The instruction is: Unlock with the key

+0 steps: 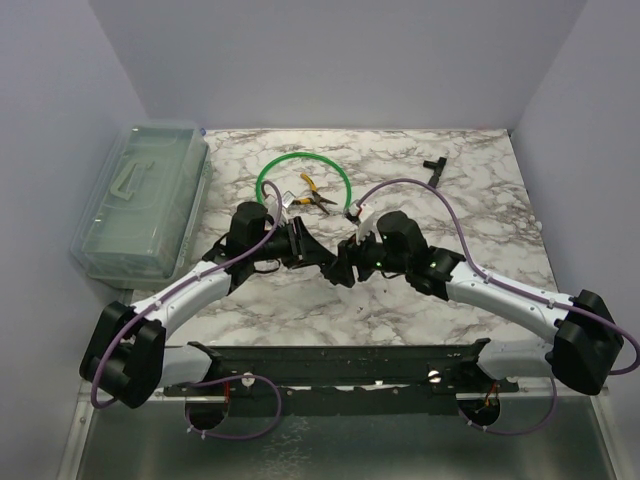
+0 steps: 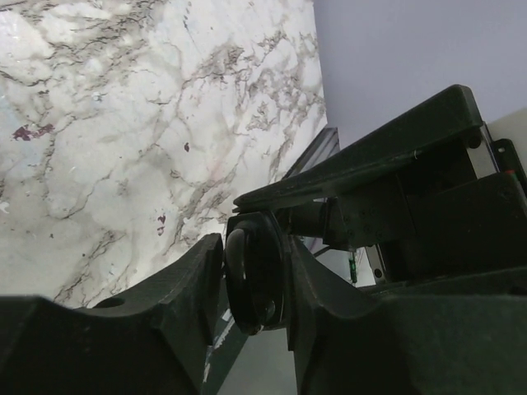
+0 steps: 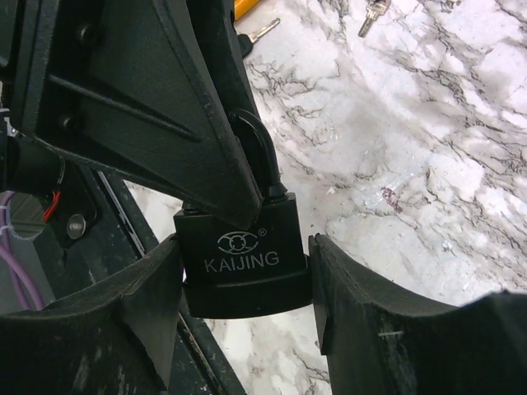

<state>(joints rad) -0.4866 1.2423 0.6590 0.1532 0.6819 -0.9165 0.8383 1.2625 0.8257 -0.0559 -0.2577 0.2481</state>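
plastic box (image 1: 140,200): clear, lid on, at the far left edge of the marble table (image 1: 300,310).
left gripper (image 2: 254,247): comes in from the left; its 2 fingers press on either side of the padlock's top, by the shackle.
green ring (image 1: 275,160): lies flat on the marble behind the 2 grippers, with the yellow-handled pliers (image 1: 315,196) inside it.
padlock (image 3: 247,276): black, "kaijing" on its face, shackle uppermost, caught between both grippers at the middle of the table.
key (image 3: 372,15): small and silvery, lying on the marble beyond the padlock and well apart from it, with no finger on it (too small to pick out from overhead).
right gripper (image 3: 244,247): comes in from the right; its 2 fingers clamp the padlock's body, one on each side edge.
black piece (image 1: 435,165): small, t-shaped, alone toward the far right of the table.
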